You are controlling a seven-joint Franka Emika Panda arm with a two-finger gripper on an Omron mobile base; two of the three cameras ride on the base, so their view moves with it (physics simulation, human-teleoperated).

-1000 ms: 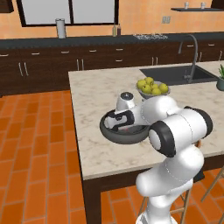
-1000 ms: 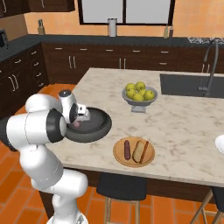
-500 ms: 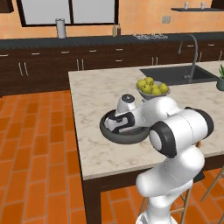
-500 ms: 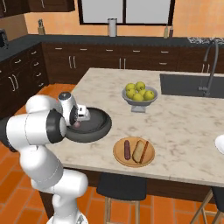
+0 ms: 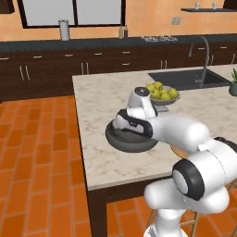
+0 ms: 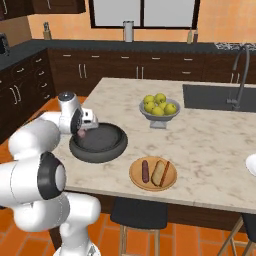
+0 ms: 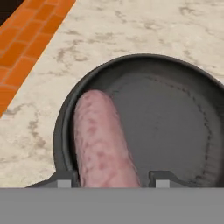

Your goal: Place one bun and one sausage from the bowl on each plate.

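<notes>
Since the jaws are still open: the gripper (image 7: 112, 179), jaws around the pink sausage (image 7: 103, 142) just over the black bowl (image 7: 192, 83), could let it slip and roll off the counter.
Sausages: 2, the other on the wooden plate (image 6: 153, 173).
Buns: 1 seen, on it.
Bowls: 2, counting the fruit bowl (image 6: 159, 108).

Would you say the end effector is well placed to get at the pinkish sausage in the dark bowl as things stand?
Probably yes. The end effector sits just above the bowl, its fingertips on either side of the pinkish sausage. Nothing lies between them, and the jaws are still open around it.
</notes>
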